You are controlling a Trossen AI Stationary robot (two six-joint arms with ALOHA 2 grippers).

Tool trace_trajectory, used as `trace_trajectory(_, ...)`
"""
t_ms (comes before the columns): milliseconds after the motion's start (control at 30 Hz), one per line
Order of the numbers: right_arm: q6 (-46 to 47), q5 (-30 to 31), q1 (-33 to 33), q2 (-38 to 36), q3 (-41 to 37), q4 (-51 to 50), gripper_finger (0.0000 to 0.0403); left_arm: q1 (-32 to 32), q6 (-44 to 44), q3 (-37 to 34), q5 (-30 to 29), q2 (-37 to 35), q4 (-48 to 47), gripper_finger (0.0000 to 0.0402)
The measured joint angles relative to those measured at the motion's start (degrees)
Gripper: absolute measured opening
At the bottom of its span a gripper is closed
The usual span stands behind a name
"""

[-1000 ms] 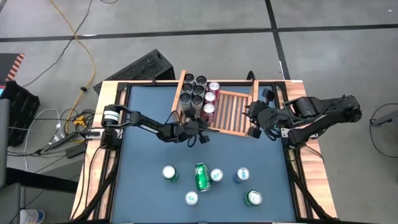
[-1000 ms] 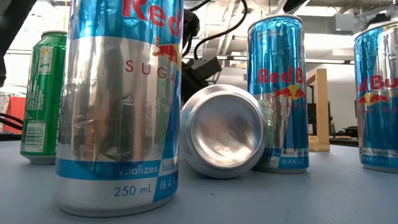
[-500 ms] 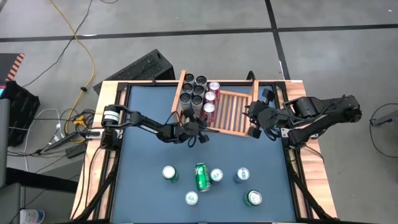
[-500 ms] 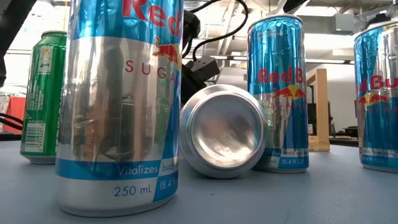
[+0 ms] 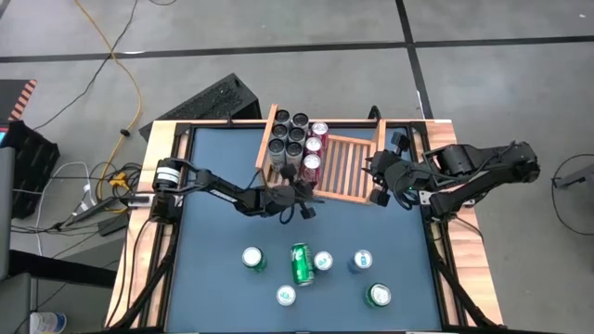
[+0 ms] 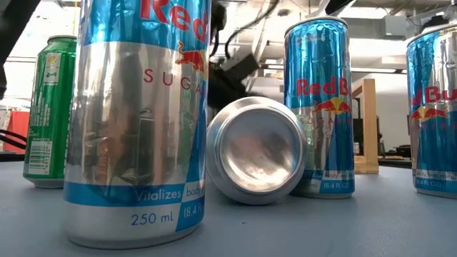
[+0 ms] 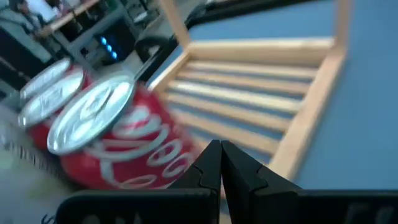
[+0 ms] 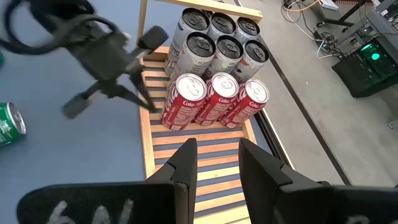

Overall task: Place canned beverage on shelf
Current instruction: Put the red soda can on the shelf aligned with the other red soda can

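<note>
The wooden shelf stands at the table's far middle. Several dark-topped cans fill its far left corner, and three red cans stand upright on its slats to the right of them. My left gripper is shut and reaches over the shelf's front rim, its tips close beside the nearest red can. My right gripper hangs high by the shelf's right wall, open, with nothing between its fingers. My left gripper's shut fingertips stand right at the side of the nearest red can, coming in nearly level from the table's near-left. I cannot tell whether they touch it.
Several loose cans stand on the blue mat near the front: upright ones and a green one on its side. In the low view they fill the foreground. The shelf's right half is bare slats.
My left gripper has edged a little toward the table's right along the shelf's front and tipped slightly, its fingers still shut. The cans and the shelf stand as before.
</note>
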Motion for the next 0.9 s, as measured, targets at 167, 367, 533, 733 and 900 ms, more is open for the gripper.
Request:
trace_trajectory(167, 0.5, 0.0, 0.0, 0.0, 0.0, -0.7, 0.0107, 1.9, -0.9, 0.0, 1.8, 0.1, 0.6, 0.0000)
trace_trajectory(367, 0.8, 0.0, 0.0, 0.0, 0.0, -1.2, 0.0107, 3.1, -1.2, 0.0, 2.3, 0.1, 0.3, 0.0000)
trace_trajectory(533, 1.0, 0.0, 0.0, 0.0, 0.0, -1.1, 0.0107, 3.6, -1.2, 0.0, 2.1, 0.1, 0.0, 0.0000)
trace_trajectory(733, 3.7, 0.1, -0.9, 0.7, 0.0, -1.2, 0.0107, 3.1, -1.1, 0.0, -0.1, 0.0, -1.9, 0.0000)
trace_trajectory(900, 5.4, 0.3, -2.3, 2.8, 0.0, -1.3, 0.0107, 2.7, -0.6, 0.0, -1.0, 0.0, -2.3, 0.0000)
